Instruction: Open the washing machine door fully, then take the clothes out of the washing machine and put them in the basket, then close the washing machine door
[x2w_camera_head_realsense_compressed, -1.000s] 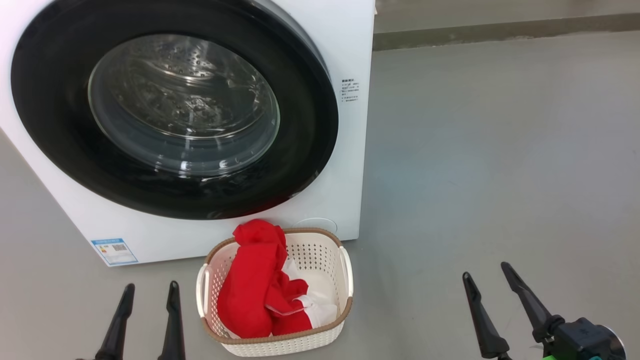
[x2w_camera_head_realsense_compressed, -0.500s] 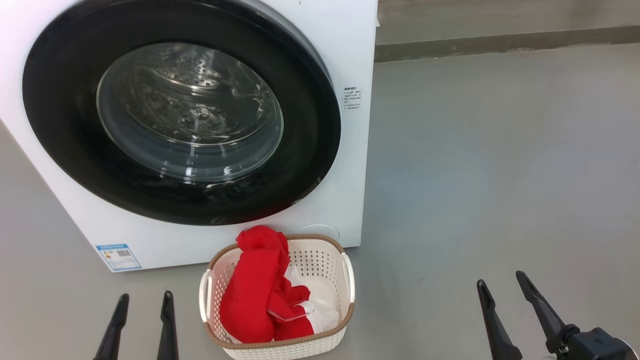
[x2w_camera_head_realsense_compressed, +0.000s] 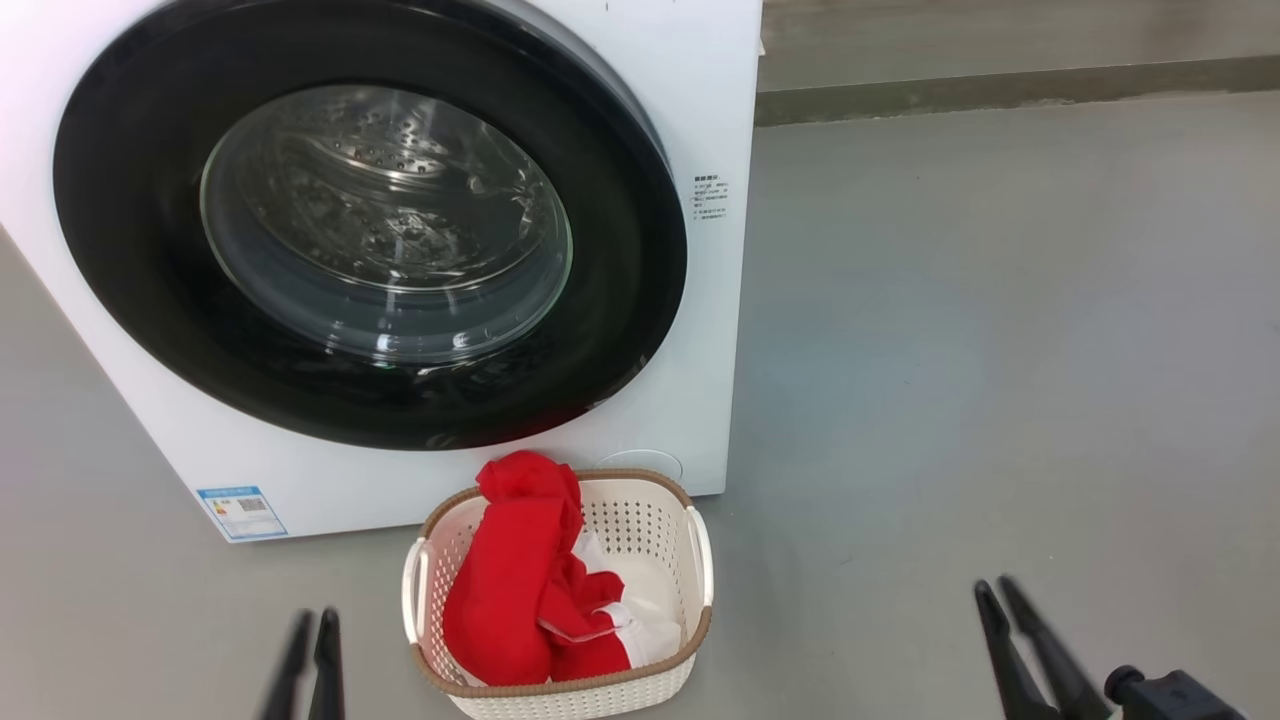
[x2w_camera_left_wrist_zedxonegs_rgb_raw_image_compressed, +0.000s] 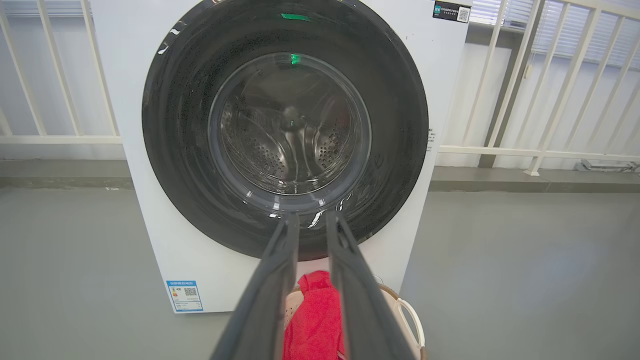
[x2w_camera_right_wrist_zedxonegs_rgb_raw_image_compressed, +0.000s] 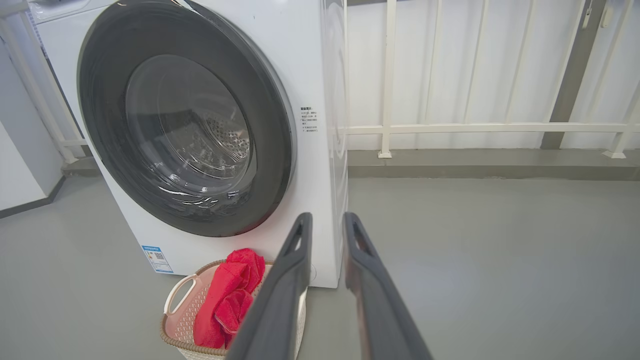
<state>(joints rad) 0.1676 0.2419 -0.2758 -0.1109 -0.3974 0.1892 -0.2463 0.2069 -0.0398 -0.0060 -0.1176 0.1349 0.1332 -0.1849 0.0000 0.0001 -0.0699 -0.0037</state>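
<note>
We see the washing machine door shut on the washing machine, the red clothes heaped in the basket just before it; our left gripper and right gripper each hold 2 fingers slightly apart, gripping nothing

Left tool is a blurred smear, cut off by the bottom edge. Washer top and left side run out of frame. Sticker print's too tiny to read. From the left wrist, basket mostly hides behind the fingers.
</note>
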